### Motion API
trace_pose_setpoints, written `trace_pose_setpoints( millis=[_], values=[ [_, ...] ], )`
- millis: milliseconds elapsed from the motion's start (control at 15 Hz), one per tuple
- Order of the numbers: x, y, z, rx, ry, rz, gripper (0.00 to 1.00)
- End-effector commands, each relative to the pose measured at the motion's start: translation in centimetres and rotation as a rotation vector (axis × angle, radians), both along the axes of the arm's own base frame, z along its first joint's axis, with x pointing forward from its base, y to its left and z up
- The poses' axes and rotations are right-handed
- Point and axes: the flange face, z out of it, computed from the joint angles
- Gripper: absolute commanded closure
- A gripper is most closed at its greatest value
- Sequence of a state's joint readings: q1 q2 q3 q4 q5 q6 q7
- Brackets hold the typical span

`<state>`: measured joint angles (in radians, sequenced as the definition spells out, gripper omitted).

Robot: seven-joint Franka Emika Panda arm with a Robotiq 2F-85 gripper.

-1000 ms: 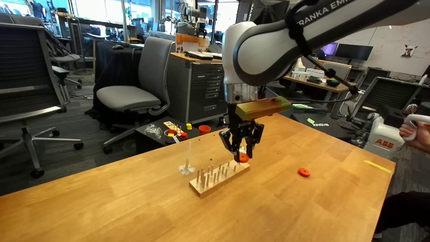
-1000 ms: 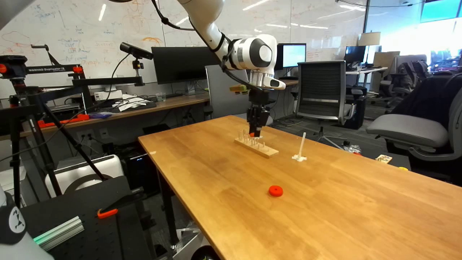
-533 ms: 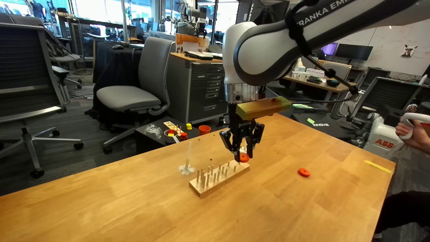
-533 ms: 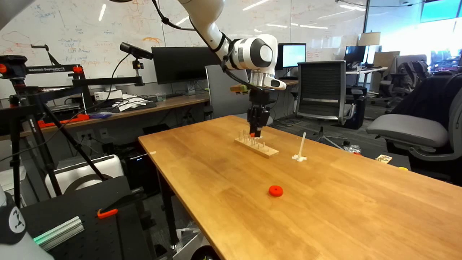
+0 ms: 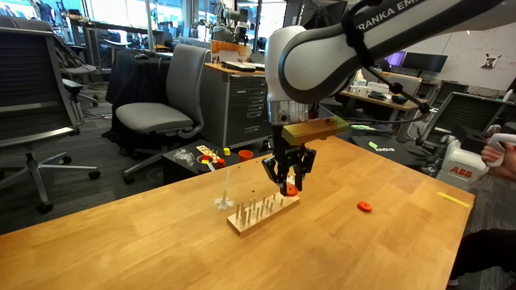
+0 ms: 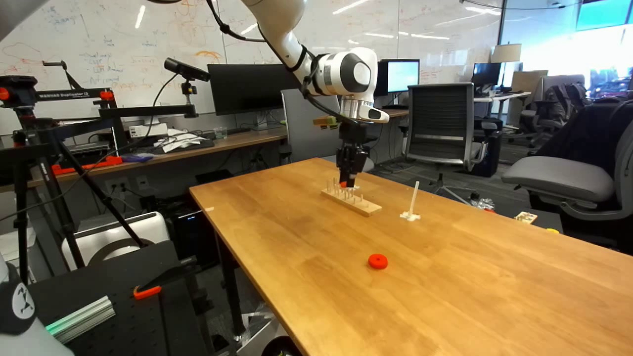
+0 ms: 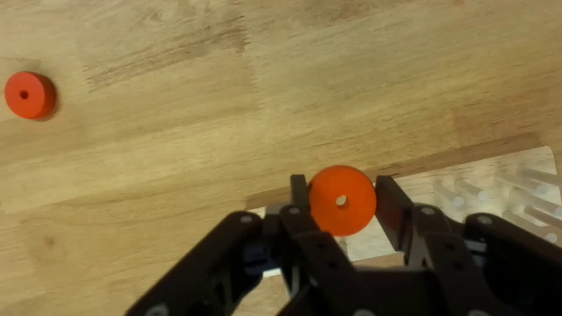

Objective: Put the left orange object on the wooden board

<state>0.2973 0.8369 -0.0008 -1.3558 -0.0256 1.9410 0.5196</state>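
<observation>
In the wrist view the central orange object (image 7: 341, 215), a round flat disc with a hole in its middle, is pinched between the pads of my gripper (image 7: 341, 180). It is held over the end of the wooden board (image 7: 412, 186) that has few pegs. Pale wood shows through its hole. In an exterior view the gripper (image 5: 291, 189) points down with the orange disc (image 5: 292, 190) just above the board (image 5: 264, 220). Whether the disc touches a peg there I cannot tell. The other exterior view shows the board (image 6: 366, 211), with the disc (image 6: 343, 184) partly hidden by the fingers.
A redder disc (image 5: 365, 206) lies flat on the tabletop, away from the board; the wrist view has this red disc (image 7: 33, 107) at far left. A thin upright stick (image 5: 226, 187) is taped to the table beside the board. Several pegs (image 7: 467, 189) rise from the board.
Over the last half second my gripper, with the orange disc in it, has shifted very slightly left in both exterior views. The board and the red disc have stayed put.
</observation>
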Motion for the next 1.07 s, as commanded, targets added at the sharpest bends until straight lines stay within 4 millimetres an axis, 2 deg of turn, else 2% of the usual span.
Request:
trace_pose_setpoints(
  millis=[0,200,333,533,667,867,1000],
  values=[
    [0.2,0.4,0.4,0.002,0.013,0.017,0.83],
    [0.3,0.0,0.2,0.023,0.015,0.031,0.83],
    [0.5,-1.0,0.2,0.049,0.001,0.054,0.83],
    [-0.2,-0.6,0.9,0.026,-0.046,0.093,0.83],
    [-3.5,2.2,1.2,-0.011,-0.094,0.144,0.83],
    [-6.9,6.3,2.6,-0.068,-0.146,0.228,0.79],
    [-8.5,8.3,3.1,-0.075,-0.154,0.249,0.83]
  ],
)
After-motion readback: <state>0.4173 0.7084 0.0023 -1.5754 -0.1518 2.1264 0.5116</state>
